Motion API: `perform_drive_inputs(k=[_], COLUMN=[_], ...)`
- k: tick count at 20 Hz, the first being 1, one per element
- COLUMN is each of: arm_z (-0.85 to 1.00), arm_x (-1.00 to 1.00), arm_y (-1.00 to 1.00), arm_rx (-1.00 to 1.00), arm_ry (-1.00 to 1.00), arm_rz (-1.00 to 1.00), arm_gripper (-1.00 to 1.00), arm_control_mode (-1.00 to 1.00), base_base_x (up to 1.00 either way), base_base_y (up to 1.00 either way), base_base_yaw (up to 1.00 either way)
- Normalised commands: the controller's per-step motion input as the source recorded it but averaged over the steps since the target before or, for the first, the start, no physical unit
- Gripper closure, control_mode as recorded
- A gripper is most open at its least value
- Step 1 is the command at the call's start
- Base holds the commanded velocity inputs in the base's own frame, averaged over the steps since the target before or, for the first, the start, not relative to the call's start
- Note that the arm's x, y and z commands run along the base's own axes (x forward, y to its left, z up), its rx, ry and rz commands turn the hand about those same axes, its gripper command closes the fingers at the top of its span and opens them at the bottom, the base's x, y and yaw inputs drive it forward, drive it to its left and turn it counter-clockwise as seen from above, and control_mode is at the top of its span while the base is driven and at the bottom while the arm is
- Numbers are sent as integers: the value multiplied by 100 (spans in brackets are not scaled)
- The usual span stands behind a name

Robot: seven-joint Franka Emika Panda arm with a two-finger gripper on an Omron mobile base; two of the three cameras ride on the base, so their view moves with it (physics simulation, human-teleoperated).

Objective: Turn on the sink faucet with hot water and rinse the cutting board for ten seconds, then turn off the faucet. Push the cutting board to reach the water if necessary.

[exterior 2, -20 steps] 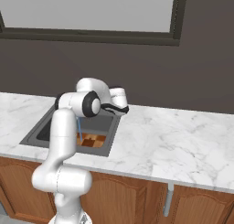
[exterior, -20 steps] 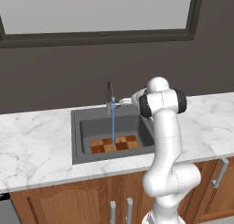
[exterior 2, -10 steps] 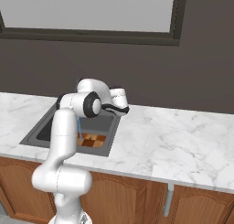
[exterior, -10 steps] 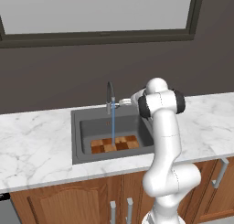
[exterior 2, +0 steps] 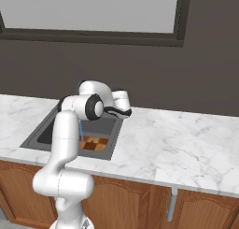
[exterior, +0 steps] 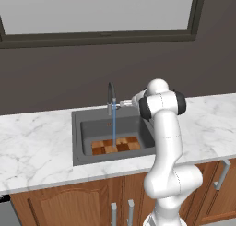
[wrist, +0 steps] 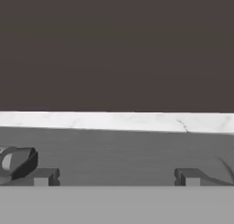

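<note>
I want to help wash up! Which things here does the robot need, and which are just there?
Needed: sink, faucet, water running, cutting board under it, open pincer.
Just there: counter, window, cabinet doors.

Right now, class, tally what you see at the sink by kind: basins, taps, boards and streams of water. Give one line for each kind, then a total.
Sink: 1
Faucet: 1
Cutting board: 1
Water: 1
Total: 4
</note>
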Motion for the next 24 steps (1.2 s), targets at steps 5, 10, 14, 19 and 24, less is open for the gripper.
perform_drive_inputs(k=[5, 10, 14, 19, 24], arm_z=[0, 0, 0, 0, 0], arm_x=[0, 4, 2, 1, 0], arm_y=[4, 2, 5, 12, 18], arm_rx=[0, 0, 0, 0, 0], arm_ry=[0, 0, 0, 0, 0], arm_rz=[0, 0, 0, 0, 0], arm_gripper=[-100, -100, -100, -100, -100], arm_control_mode=[-100, -100, -100, -100, -100], base_base_x=[0, 0, 0, 0, 0], base_base_y=[0, 0, 0, 0, 0], base_base_yaw=[0, 0, 0, 0, 0])
